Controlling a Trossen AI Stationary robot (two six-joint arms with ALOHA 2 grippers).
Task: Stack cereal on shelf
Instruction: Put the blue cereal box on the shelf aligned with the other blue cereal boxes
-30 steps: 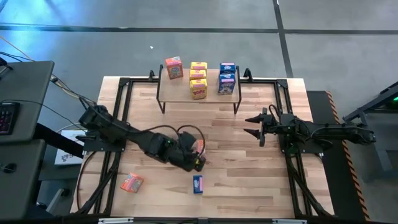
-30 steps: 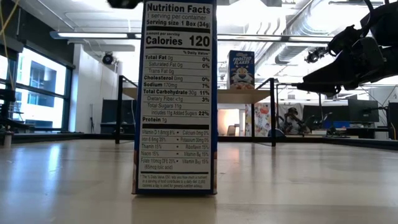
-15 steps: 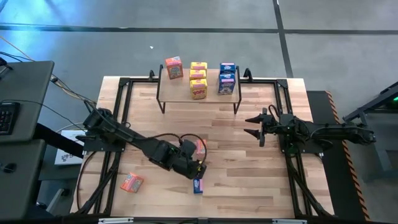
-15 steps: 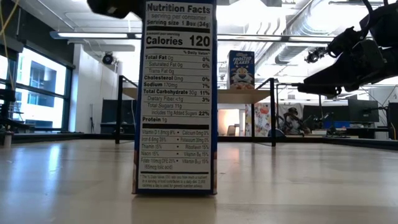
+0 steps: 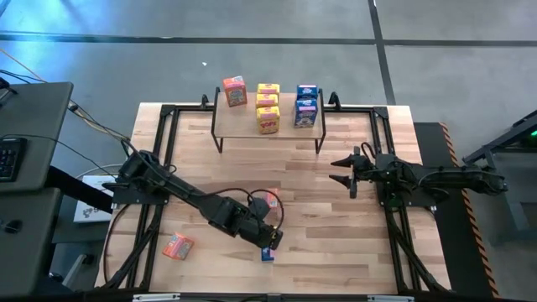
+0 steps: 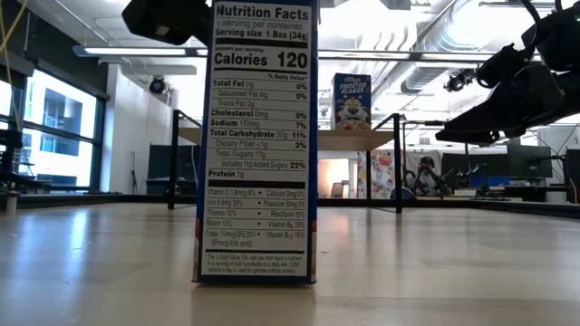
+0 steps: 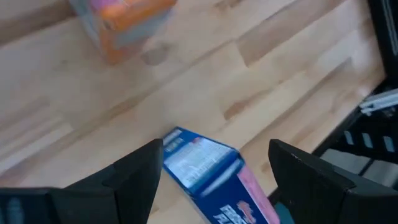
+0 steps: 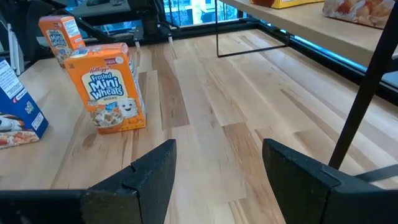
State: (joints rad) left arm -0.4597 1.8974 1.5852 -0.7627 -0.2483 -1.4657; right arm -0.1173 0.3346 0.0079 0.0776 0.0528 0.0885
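Cereal boxes are the job, and the left gripper (image 5: pixel 267 239) has moved over the last second from beside the upright orange box (image 5: pixel 270 201) at mid-table down to the blue box (image 5: pixel 267 248) standing near the front edge, its fingers spreading wider as it went — in the left wrist view they stand apart on either side of that blue box, not yet touching it. This reads as the approach to the next pick, with nothing gripped so far. The right gripper (image 5: pixel 342 169) waits over the table's right side, unmoved, fingers spread and empty. By count, the shelf (image 5: pixel 243 119) at the back carries six boxes: one orange (image 5: pixel 235 91), three yellow (image 5: pixel 268 106) and two blue (image 5: pixel 305 106). Three remain on the table — the blue one under the left gripper, the upright orange one, and another orange box (image 5: pixel 177 246) standing upright near the front-left corner. So six of nine are placed.
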